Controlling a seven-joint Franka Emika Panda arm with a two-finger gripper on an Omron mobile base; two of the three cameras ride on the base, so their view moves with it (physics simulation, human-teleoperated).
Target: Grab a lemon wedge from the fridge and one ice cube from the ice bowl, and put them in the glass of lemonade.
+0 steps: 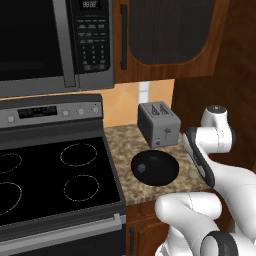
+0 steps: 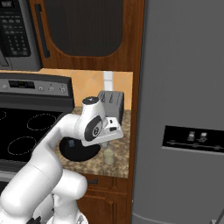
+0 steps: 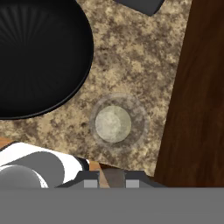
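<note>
My gripper (image 3: pixel 111 183) hangs straight above the glass of lemonade (image 3: pixel 113 124), a short translucent tumbler near the counter's right end. Its tips stand close together, with nothing held between them. From the right base view the gripper (image 2: pixel 105 144) points down just over the glass (image 2: pixel 108 156). The black ice bowl (image 1: pixel 162 172) lies left of the glass, with one pale ice cube (image 1: pixel 141 168) inside. The grey fridge (image 2: pixel 183 109) stands to the right, doors shut.
A steel toaster (image 1: pixel 158 124) stands behind the bowl. A dark wood panel (image 3: pixel 197 87) walls the counter's right side, close to the glass. The black stovetop (image 1: pixel 50 175) lies left of the granite counter (image 3: pixel 131 57), with a microwave (image 1: pixel 55 40) above.
</note>
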